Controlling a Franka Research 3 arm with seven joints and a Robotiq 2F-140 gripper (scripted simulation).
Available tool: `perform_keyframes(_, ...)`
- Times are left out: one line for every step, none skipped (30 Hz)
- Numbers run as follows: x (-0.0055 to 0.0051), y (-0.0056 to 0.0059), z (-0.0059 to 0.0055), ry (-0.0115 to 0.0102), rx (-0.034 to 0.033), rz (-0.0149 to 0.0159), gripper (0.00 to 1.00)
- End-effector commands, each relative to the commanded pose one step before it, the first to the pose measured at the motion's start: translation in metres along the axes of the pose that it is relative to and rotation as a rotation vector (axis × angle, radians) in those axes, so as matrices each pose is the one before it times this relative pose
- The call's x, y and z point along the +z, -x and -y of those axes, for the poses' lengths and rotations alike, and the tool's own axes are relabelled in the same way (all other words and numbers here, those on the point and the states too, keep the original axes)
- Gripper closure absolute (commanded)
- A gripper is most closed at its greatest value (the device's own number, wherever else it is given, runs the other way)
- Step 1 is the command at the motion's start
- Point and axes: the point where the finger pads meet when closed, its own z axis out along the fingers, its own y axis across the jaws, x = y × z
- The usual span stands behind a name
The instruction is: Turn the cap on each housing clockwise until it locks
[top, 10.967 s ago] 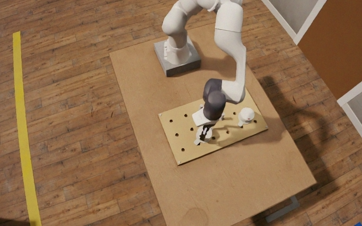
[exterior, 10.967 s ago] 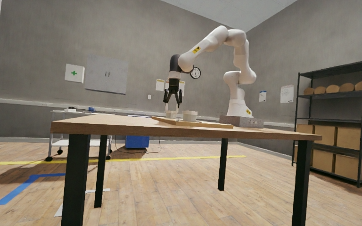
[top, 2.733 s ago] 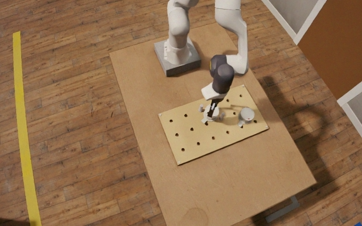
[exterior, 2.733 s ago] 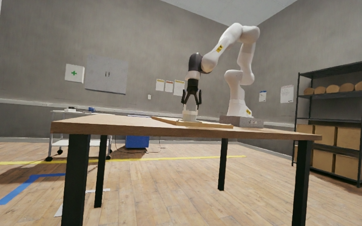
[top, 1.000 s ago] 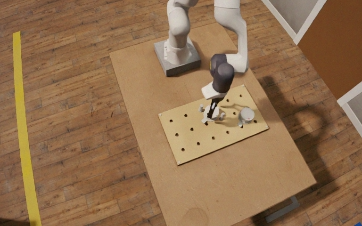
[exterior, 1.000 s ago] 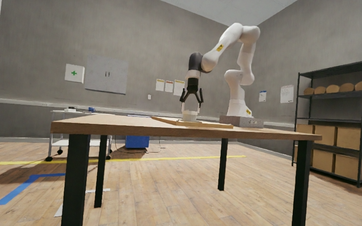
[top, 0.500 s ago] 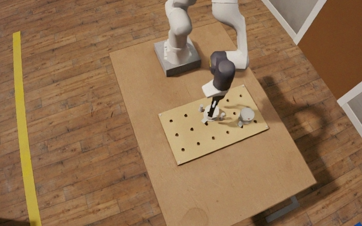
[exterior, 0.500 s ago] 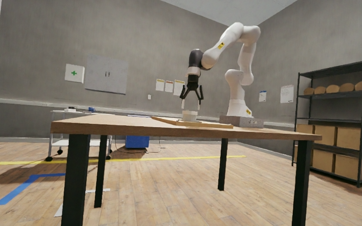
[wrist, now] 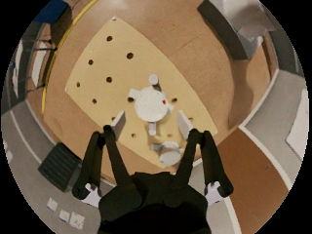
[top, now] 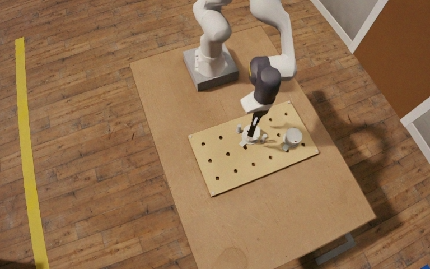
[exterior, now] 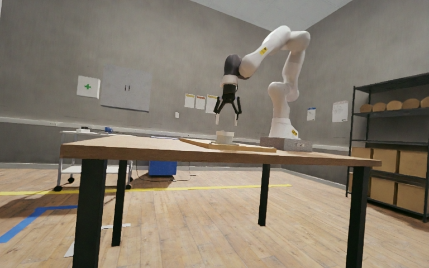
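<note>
Two white round housings with caps stand upright on a tan pegboard (top: 234, 174) (exterior: 249, 147) (wrist: 94, 58). The left housing (top: 244, 139) (exterior: 224, 137) (wrist: 150, 105) has a small red mark on its cap. My gripper (top: 251, 132) (exterior: 226, 120) (wrist: 151, 116) hangs straight above this housing, clear of the cap, open and empty, with one finger to each side. The right housing (top: 293, 137) (wrist: 171, 155) shows no red mark and stands apart from the gripper. In the side view one housing hides the other.
The pegboard lies on a wooden table (top: 253, 222) (exterior: 189, 153) and has several open holes. The arm's grey base block (top: 218, 80) (exterior: 286, 144) (wrist: 237, 22) stands at the back of the table.
</note>
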Motion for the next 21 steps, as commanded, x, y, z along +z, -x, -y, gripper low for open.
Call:
perform_keyframes(-0.00587, -0.00175, -0.00325, 0.00598, 0.01181, -0.00723, 0.22)
perform_keyframes(-0.00137, 0.00001, 0.0, 0.00001, -0.00001, 0.00001, 0.22)
perform_keyframes(-0.00125, 0.0, 0.0, 0.0, 0.0, 0.0, 0.22)
perform_keyframes(-0.00114, -0.00001, 0.0, -0.00001, 0.00001, -0.00001, 0.22)
perform_keyframes(-0.00102, 0.0, 0.0, 0.0, 0.0, 0.0, 0.22)
perform_keyframes(-0.00091, 0.00001, 0.0, 0.00001, -0.00001, 0.00001, 0.22)
perform_keyframes(-0.00079, 0.0, 0.0, 0.0, 0.0, 0.0, 0.22)
perform_keyframes(-0.00068, 0.0, 0.0, 0.0, 0.0, 0.0, 0.22)
perform_keyframes(-0.00056, 0.0, 0.0, 0.0, 0.0, 0.0, 0.22)
perform_keyframes(0.0, 0.0, 0.0, 0.0, 0.0, 0.0, 0.22)
perform_keyframes(0.0, 0.0, 0.0, 0.0, 0.0, 0.0, 0.22)
perform_keyframes(-0.00046, 0.0, 0.0, 0.0, 0.0, 0.0, 0.22)
perform_keyframes(-0.00036, 0.0, 0.0, 0.0, 0.0, 0.0, 0.22)
perform_keyframes(-0.00026, 0.0, 0.0, 0.0, 0.0, 0.0, 0.22)
perform_keyframes(-0.00018, 0.0, 0.0, 0.0, 0.0, 0.0, 0.22)
perform_keyframes(-0.00012, 0.0, 0.0, 0.0, 0.0, 0.0, 0.22)
perform_keyframes(-0.00006, 0.0, 0.0, 0.0, 0.0, 0.0, 0.22)
perform_keyframes(-0.00002, 0.0, 0.0, 0.0, 0.0, 0.0, 0.22)
perform_keyframes(0.0, 0.0, 0.0, 0.0, 0.0, 0.0, 0.22)
perform_keyframes(0.0, 0.0, 0.00003, 0.0, -0.00557, 0.0, 0.22)
perform_keyframes(-0.00002, 0.00001, 0.00019, -0.00001, -0.03136, -0.00001, 0.22)
